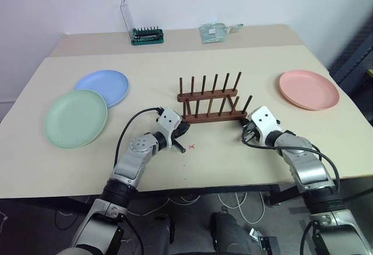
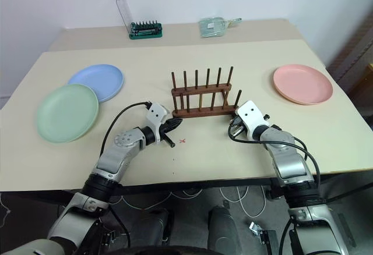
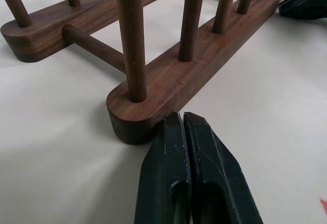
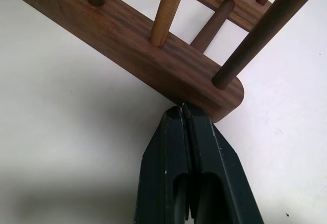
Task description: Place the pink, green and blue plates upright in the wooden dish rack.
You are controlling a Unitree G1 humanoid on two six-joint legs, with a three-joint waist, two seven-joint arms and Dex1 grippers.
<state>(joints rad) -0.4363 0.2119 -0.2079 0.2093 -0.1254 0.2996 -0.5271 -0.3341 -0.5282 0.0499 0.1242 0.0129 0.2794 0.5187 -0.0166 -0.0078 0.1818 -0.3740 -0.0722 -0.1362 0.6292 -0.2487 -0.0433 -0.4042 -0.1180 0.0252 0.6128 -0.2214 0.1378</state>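
The wooden dish rack point(image 1: 211, 99) stood empty at the middle of the desk point(image 1: 233, 150). The left end effector point(image 3: 183, 124) and right end effector point(image 4: 181, 111), both clenched on nothing, each touched one end of its near rail. Green plate point(image 1: 76, 118) and blue plate point(image 1: 102, 87) lay flat to the left, touching; pink plate point(image 1: 308, 89) far right.

a beige table point(image 1: 233, 156) fills the scene, with a seam running across it near its far edge. beyond that seam, towards the white wall, stands a green tool case point(image 1: 147, 35) with its clear lid point(image 1: 126, 15) raised upright. well to the right of it lies a clear plastic bag point(image 1: 215, 32) with greenish contents. a small red mark point(image 1: 192, 146) sits on the tabletop near the front. white cables point(image 1: 233, 199) trail on the floor beneath the table.
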